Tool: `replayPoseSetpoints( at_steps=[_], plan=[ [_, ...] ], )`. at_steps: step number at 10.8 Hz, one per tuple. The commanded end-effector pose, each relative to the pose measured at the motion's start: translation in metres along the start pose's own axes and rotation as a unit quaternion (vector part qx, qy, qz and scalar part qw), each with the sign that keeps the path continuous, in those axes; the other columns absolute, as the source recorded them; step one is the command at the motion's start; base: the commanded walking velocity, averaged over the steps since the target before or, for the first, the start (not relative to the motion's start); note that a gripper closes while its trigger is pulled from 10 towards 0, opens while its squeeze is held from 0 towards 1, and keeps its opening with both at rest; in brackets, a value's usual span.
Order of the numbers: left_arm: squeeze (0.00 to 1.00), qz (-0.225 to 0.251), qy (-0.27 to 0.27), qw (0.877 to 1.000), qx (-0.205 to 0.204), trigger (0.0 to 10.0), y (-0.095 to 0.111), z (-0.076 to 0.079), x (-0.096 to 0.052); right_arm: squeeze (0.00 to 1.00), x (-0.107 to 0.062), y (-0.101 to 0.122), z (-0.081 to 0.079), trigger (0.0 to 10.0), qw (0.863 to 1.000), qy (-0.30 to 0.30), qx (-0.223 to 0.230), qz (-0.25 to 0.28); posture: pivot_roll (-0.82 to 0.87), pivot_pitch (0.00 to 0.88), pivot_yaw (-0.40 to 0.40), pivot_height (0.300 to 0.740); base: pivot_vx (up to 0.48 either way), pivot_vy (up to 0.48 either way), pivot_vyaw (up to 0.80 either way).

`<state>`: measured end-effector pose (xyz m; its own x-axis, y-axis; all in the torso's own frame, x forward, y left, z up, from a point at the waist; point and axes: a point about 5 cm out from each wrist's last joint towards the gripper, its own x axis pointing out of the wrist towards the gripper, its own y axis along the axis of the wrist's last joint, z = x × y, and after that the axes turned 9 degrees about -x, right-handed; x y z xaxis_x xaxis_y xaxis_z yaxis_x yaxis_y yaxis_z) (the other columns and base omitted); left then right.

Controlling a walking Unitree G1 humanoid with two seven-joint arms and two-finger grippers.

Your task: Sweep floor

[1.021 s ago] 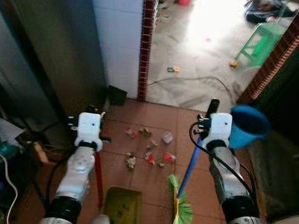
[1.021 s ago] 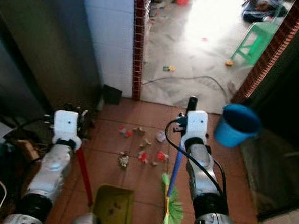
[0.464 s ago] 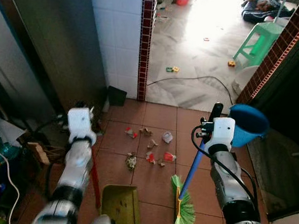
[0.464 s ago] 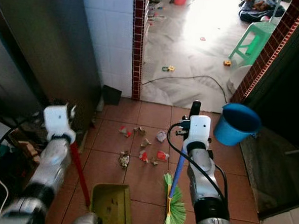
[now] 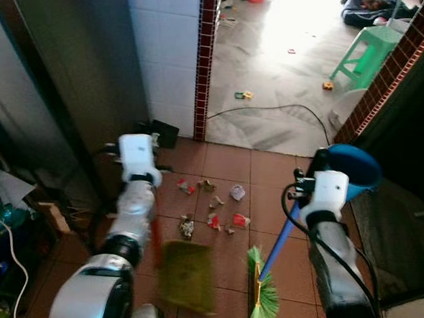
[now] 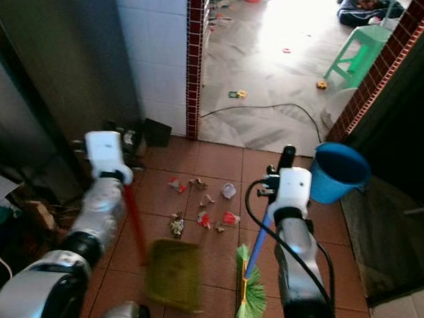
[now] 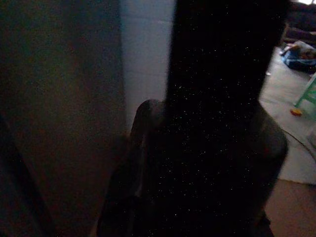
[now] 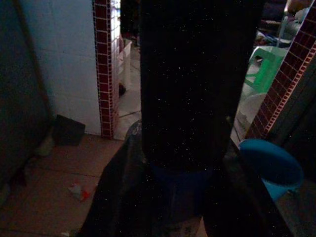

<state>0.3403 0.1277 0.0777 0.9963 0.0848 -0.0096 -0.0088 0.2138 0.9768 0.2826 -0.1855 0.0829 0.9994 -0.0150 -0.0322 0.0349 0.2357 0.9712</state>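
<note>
both claws are raised forward, left claw point(image 5: 141, 157) clenching the dustpan point(image 5: 187, 276), right claw point(image 5: 324, 189) the broom point(image 5: 266, 278).

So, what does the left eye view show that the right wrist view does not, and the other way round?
Left eye view: the green dustpan, held by the left gripper; the right gripper on the broom, whose green bristles rest on the tiles; the whole litter pile. Right wrist view: a close, dark look along the handle top of the broom. Both: the blue bucket, the red brick pillar and the green stool.
</note>
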Motion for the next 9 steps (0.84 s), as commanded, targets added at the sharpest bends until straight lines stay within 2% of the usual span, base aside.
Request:
replayPoseSetpoints(
  at_steps=[1, 3, 5, 8, 9],
  plan=[
    [0.0, 0.011, 0.0, 1.0, -0.004, 10.0, 0.005, 0.002, 0.003, 0.0, -0.001, 0.006, 0.003, 10.0, 1.0, -0.004, -0.003, 0.004, -0.21, 0.011, -0.018, 0.74, 0.0, 0.0, 0.0],
    [0.0, 0.0, 0.018, 1.0, 0.006, 10.0, -0.006, 0.004, -0.002, 0.0, -0.019, 0.022, 0.017, 10.0, 1.0, -0.012, -0.011, 0.012, -0.3, 0.088, -0.018, 0.74, 0.0, 0.0, 0.0],
    [0.0, 0.0, 0.035, 0.999, 0.02, 10.0, -0.009, 0.001, -0.004, 0.0, -0.032, 0.028, 0.029, 10.0, 0.999, -0.03, -0.012, 0.005, -0.32, 0.117, -0.014, 0.74, 0.0, 0.0, 0.0],
    [0.0, -0.009, 0.045, 0.998, 0.042, 10.0, -0.012, -0.006, -0.004, 0.0, -0.042, 0.03, 0.023, 10.0, 1.0, -0.023, -0.002, -0.013, -0.32, 0.129, -0.014, 0.74, 0.0, 0.0, 0.0],
    [0.56, -0.016, 0.042, 0.998, 0.041, 10.0, -0.016, -0.005, -0.006, 0.0, -0.042, 0.031, 0.022, 10.0, 1.0, -0.02, 0.0, -0.014, -0.32, 0.13, -0.017, 0.74, 0.0, 0.0, 0.0]
  ],
)
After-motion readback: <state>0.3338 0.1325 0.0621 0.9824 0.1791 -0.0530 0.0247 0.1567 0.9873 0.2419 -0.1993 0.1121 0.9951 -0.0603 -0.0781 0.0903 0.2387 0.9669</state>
